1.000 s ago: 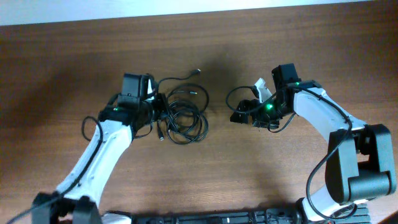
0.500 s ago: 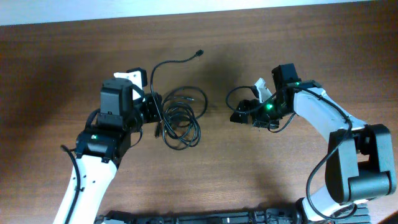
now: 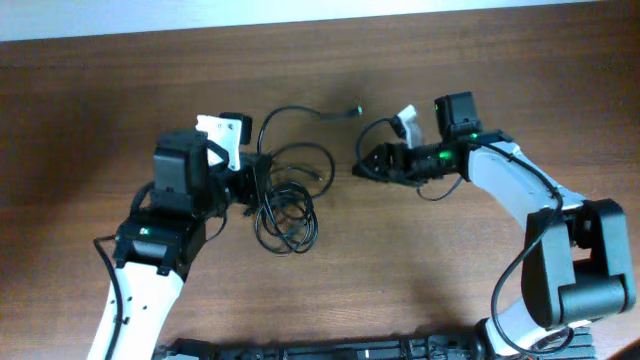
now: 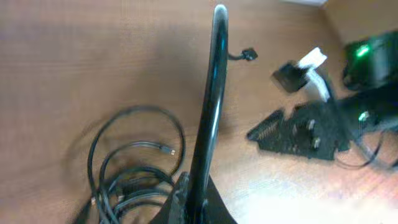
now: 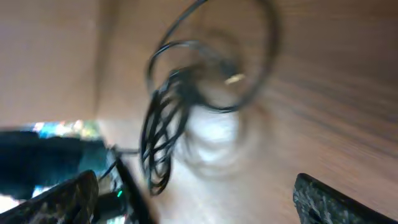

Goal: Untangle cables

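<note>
Swung right gripper (image 3: 365,166) leftward since the earlier view, toward cables (image 3: 285,205) bunched midway between left and right edges, slightly nearer the near edge; jaws spread, holding nothing. Pinched one strand taut in left gripper (image 3: 254,180). Judged task barely begun: loops still knotted, no cord laid apart. Read no brand, label or writing.

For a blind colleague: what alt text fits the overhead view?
Tangled black cables lie on a wooden table between two robot arms. The left gripper sits at the tangle's left edge; the right gripper points at it from the right.
</note>
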Robot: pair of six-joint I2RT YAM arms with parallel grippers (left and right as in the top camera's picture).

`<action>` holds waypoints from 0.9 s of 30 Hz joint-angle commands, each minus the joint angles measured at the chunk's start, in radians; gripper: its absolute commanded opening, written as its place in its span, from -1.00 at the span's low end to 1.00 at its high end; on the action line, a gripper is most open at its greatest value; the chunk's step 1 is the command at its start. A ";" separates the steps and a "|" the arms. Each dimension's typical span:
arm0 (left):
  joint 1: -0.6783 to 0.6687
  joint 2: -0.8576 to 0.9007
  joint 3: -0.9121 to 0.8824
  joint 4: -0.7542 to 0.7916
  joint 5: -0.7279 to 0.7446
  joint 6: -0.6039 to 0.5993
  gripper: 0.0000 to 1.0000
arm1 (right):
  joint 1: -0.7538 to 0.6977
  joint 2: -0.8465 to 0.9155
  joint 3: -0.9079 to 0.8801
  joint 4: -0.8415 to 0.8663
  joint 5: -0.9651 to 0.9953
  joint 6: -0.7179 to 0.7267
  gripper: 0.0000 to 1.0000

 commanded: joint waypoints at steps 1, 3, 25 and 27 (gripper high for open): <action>0.013 -0.031 0.040 0.074 0.022 -0.023 -1.00 | 0.119 -0.024 -0.003 0.013 -0.065 -0.080 0.68; 0.013 -0.031 0.040 0.079 0.015 -0.037 -1.00 | 0.235 -0.023 -0.003 0.018 0.135 0.006 0.41; 0.678 -0.343 0.040 -0.101 -0.111 -0.111 -1.00 | -0.291 -0.043 -0.003 -0.343 0.825 0.320 -0.92; 0.692 -0.339 0.040 -0.126 -0.122 -0.121 -1.00 | -0.328 -0.043 -0.003 -0.346 0.818 0.308 -0.92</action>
